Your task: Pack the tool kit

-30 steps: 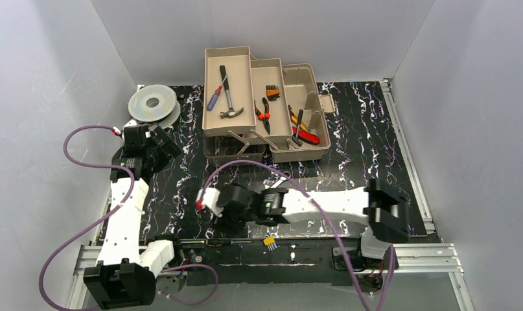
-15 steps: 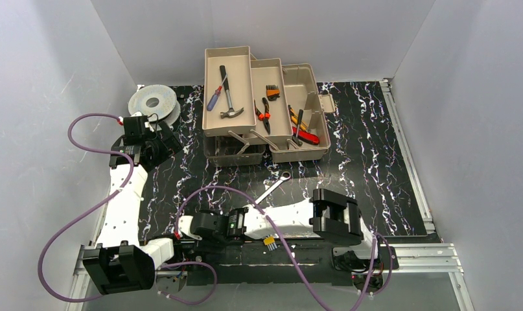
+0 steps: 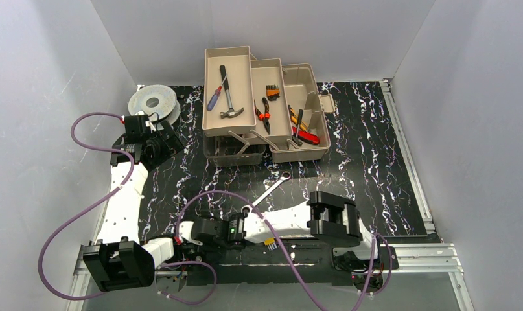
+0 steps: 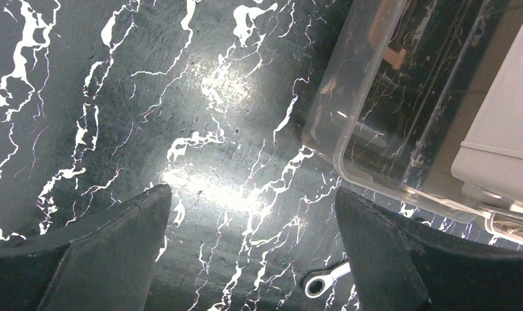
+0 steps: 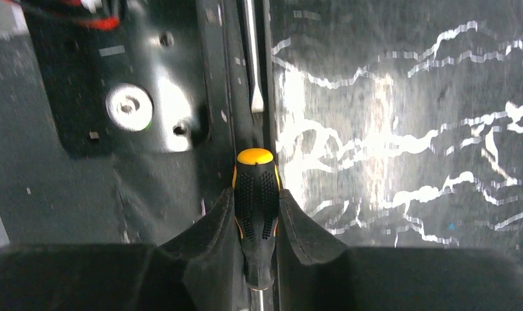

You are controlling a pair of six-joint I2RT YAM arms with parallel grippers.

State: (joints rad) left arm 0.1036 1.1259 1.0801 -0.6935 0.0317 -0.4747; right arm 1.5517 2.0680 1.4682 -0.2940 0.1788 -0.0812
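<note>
- table [image 4: 116, 97]: black slab with white marble veining, glossy under the lamp
- toolbox [image 3: 308, 154]: tan plastic, standing open at the far middle of the table, two rectangular trays folded out to the left of its base; translucent smoky lid [image 4: 375, 129] lies on the table in front, scuffed, with rounded corners
- left tray: hammer [image 3: 227, 91] with a dark handle and steel head; blue-handled screwdriver [image 3: 214, 98] beside it
- middle tray: pliers [image 3: 264, 111] with orange-black grips; orange key set [image 3: 272, 92]
- base: red, yellow and black tools, too small to name
- wrench [image 3: 271, 188]: bright steel, flat on the table, near the lid
- spool [image 3: 151, 102]: round, grey, at the far left
- left gripper [image 4: 252, 194]: jaws spread wide over bare table, holding nothing
- right gripper [image 5: 256, 194]: at the table's near edge; black fingers pinch the screwdriver [image 5: 256, 188] by its handle, black dimpled rubber with a yellow cap
</note>
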